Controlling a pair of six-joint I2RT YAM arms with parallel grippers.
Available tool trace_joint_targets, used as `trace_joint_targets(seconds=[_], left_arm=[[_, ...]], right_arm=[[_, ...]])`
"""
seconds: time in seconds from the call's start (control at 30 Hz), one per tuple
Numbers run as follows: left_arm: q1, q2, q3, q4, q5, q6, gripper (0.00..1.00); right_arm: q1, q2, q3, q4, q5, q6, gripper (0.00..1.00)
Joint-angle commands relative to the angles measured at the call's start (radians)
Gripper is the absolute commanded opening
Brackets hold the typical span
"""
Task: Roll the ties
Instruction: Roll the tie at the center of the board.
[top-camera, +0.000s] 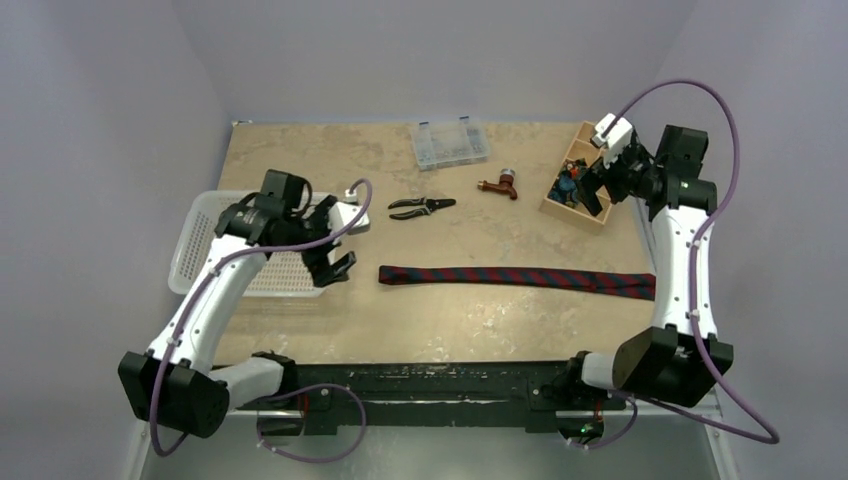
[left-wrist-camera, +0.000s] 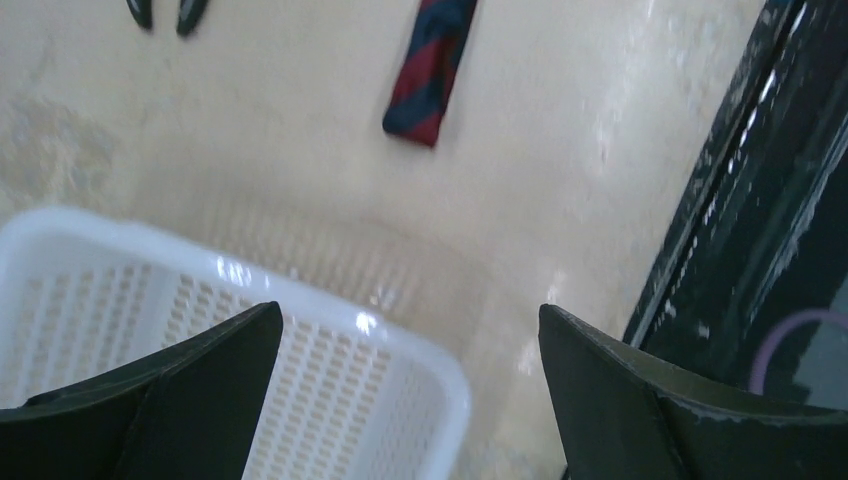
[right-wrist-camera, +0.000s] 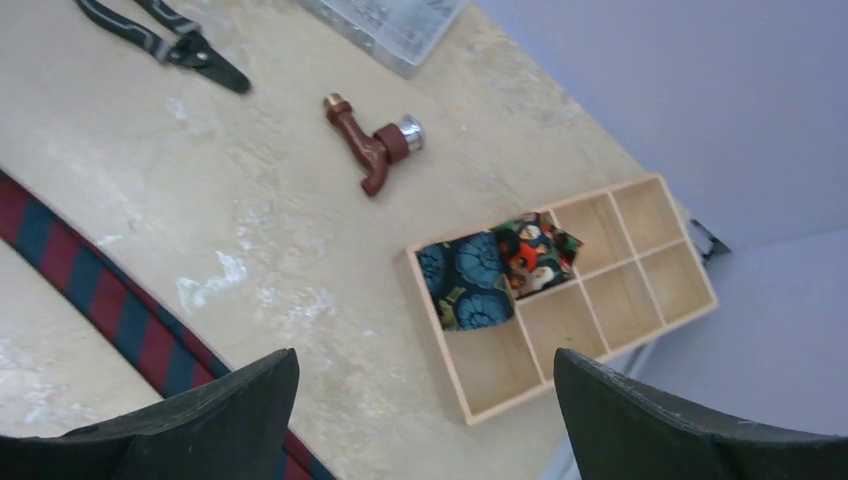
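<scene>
We see the left hand spread wide and holding nothing, its two dark fingers far apart in the left wrist view. It hangs over the near right corner of a white perforated plastic basket, which sits at the left side of the beige marbled bench. Just to its right, but apart from it, is the narrow end of the long flat navy necktie with dark red stripes. The necktie stretches straight across the middle of the bench, and its far end passes behind the right arm.

The right hand is also wide apart and empty. It is raised over a pale wooden box with open compartments at the far right. One compartment holds a roll of dark blue patterned fabric and the next one holds a roll of orange and green patterned fabric.

Beyond the necktie lie black-handled pliers and a brown tap with a silver end, well apart from each other, with a clear plastic compartment case near the far edge
</scene>
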Motion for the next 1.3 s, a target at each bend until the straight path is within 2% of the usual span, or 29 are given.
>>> trace_joint_targets(seconds=[0.0, 0.13, 0.3, 0.43, 0.57, 0.63, 0.8, 0.87, 0.9, 1.0, 1.1, 1.17, 1.2, 1.27], left_arm=[[0.132, -0.108, -0.011, -0.46, -0.134, 0.358, 1.0], [0.269, -0.156, -0.095, -0.562, -0.301, 0.462, 0.96], [0.373, -0.115, -0.211, -0.53, -0.472, 0.467, 0.93], [0.485, 0.008, -0.255, -0.277, -0.536, 0.426, 0.93], [0.501, 0.144, -0.196, -0.024, -0.554, 0.373, 0.96], [0.501, 0.239, -0.109, 0.06, -0.521, 0.326, 0.97], [0.496, 0.476, 0.192, 0.142, -0.458, 0.205, 0.96], [0.486, 0.502, 0.274, 0.105, -0.383, 0.205, 0.97], [0.485, 0.489, 0.299, 0.062, -0.296, 0.23, 0.97], [0.466, 0.359, 0.231, -0.009, -0.056, 0.323, 0.97], [0.379, 0.21, 0.088, 0.015, 0.047, 0.328, 0.97], [0.298, 0.153, 0.01, 0.02, 0.096, 0.319, 0.97], [0.257, 0.127, -0.03, 0.043, 0.125, 0.293, 0.97], [0.196, 0.107, -0.096, 0.146, 0.181, 0.205, 0.96]], right_arm=[[0.019, 0.057, 0.036, -0.075, -0.177, 0.043, 0.98], [0.064, 0.14, 0.088, -0.207, -0.137, 0.005, 0.98], [0.084, 0.203, 0.112, -0.271, -0.127, 0.003, 0.98], [0.114, 0.194, 0.062, -0.289, -0.086, -0.024, 0.98], [0.143, 0.147, -0.003, -0.264, -0.049, -0.031, 0.98], [0.156, 0.135, -0.019, -0.256, -0.043, -0.018, 0.98], [0.176, 0.118, -0.045, -0.225, -0.046, 0.042, 0.97], [0.184, 0.109, -0.061, -0.212, -0.056, 0.062, 0.96], [0.189, 0.105, -0.07, -0.21, -0.063, 0.068, 0.96], [0.223, 0.082, -0.119, -0.181, -0.066, 0.09, 0.94], [0.288, 0.075, -0.19, -0.106, -0.055, 0.17, 0.9], [0.33, 0.104, -0.209, -0.067, -0.08, 0.265, 0.81], [0.343, 0.126, -0.214, -0.05, -0.101, 0.319, 0.72], [0.366, 0.174, -0.211, -0.016, -0.139, 0.418, 0.6]])
